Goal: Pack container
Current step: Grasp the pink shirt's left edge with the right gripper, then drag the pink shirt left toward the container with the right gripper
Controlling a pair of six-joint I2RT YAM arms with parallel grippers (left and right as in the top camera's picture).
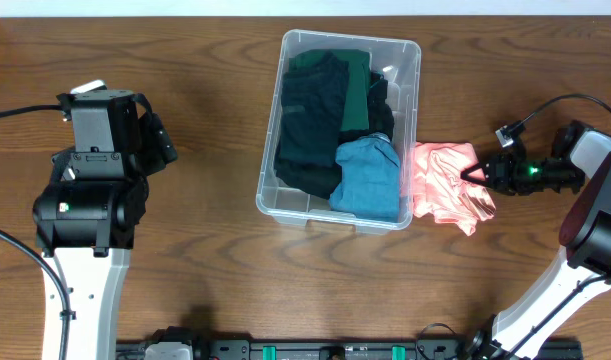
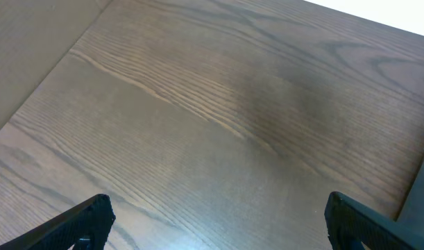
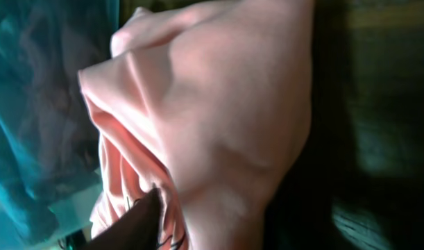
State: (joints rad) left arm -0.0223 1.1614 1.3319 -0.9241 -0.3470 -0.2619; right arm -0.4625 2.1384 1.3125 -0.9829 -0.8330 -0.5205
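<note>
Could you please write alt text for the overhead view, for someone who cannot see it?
A clear bin of dark, green and blue clothes sits on the table. A pink garment lies outside it, by its right side, with the right claw at its edge; the left arm stands apart.

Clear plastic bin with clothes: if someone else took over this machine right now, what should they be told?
Left gripper: open, empty, over the wooden table.
Right gripper: opening at the crumpled pink cloth, which lies on the table beside the large clear rectangular plastic bin.
Done: black clothes, green cloth and blue cloth are inside.
Left: get the pink cloth in.
</note>
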